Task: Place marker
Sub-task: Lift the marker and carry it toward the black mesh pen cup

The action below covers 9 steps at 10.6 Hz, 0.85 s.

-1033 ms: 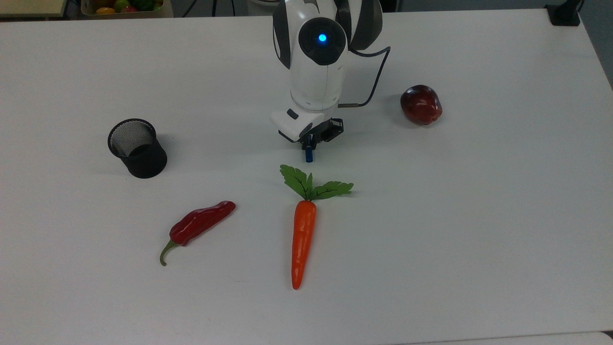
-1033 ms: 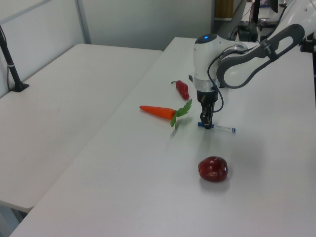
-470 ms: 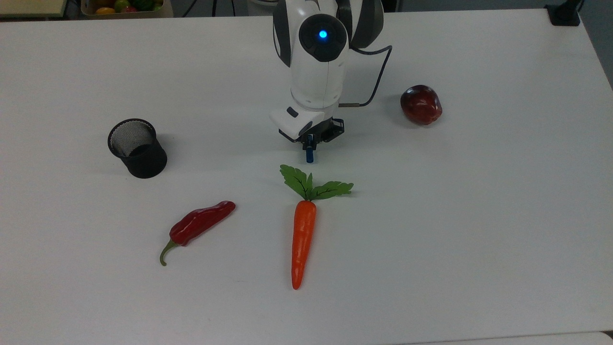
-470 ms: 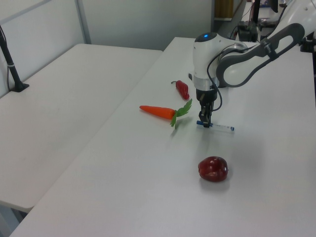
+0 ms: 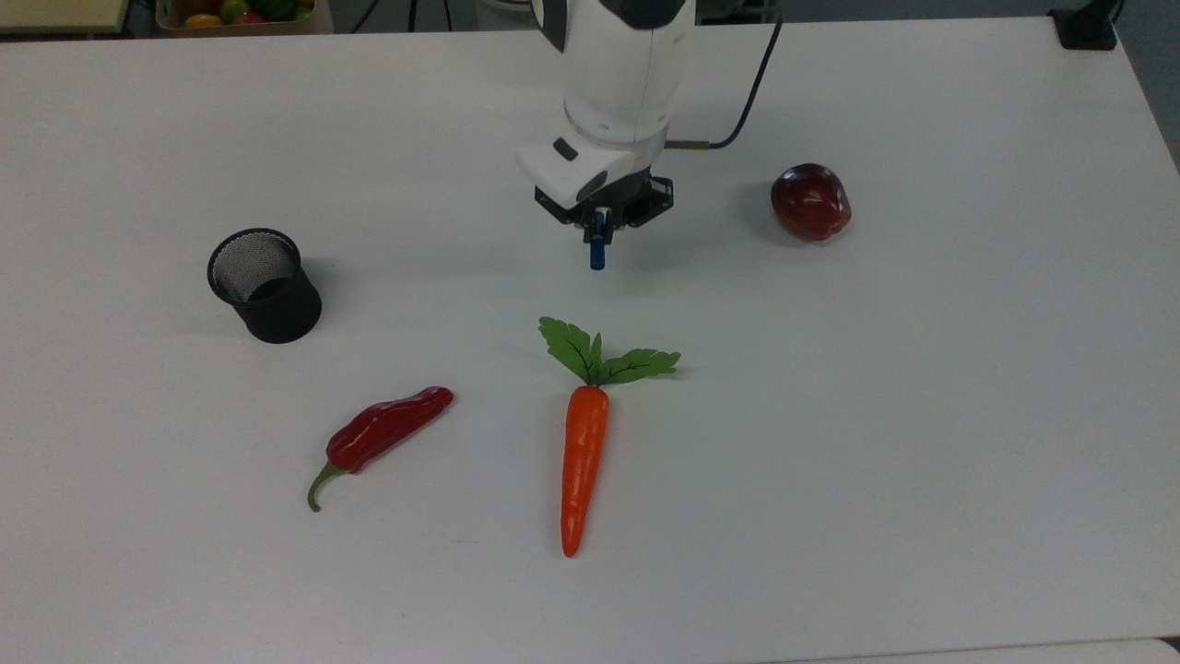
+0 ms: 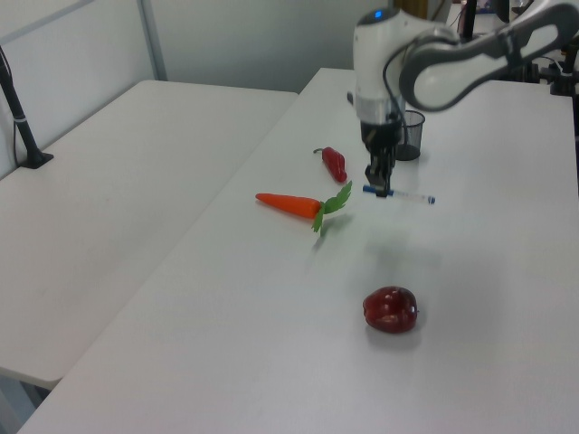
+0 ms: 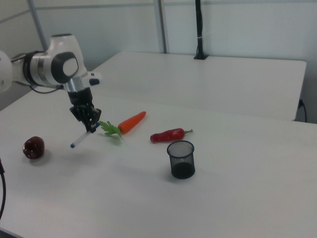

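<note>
Nearest the top view's lower edge, carrot (image 5: 583, 461) flat on the table (image 5: 922, 415). Past its leaves, marker (image 6: 399, 193) up in the air, level, pinched at the capped end by gripper (image 5: 598, 224). Farther left, mesh cup (image 5: 264, 285) waiting. Pickup done by the looks; carry and placing left.

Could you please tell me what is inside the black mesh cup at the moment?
The black mesh cup stands upright, and as far as the top view shows, it holds nothing; its near wall hides part of the bottom. The marker is outside it, held by the gripper.
</note>
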### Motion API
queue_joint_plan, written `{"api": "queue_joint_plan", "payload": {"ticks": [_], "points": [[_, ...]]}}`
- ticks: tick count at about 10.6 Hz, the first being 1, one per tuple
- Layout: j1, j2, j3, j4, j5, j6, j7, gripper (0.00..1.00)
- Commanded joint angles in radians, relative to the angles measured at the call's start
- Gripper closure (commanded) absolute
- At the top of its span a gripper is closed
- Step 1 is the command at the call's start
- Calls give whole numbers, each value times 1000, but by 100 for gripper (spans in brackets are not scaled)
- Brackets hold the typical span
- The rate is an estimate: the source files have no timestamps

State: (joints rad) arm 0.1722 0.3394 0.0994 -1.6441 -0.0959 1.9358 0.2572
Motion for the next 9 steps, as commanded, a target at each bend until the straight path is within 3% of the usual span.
{"api": "queue_joint_plan", "payload": {"ticks": [1,5,7,9], "points": [[-22,-62,-21,73,-8,-122,24,89],[-170,-65,-68,116,-19,-126,-94,89],[-195,-59,-145,151,-21,-114,-163,89],[-220,-65,-194,150,-21,18,-199,89]]}}
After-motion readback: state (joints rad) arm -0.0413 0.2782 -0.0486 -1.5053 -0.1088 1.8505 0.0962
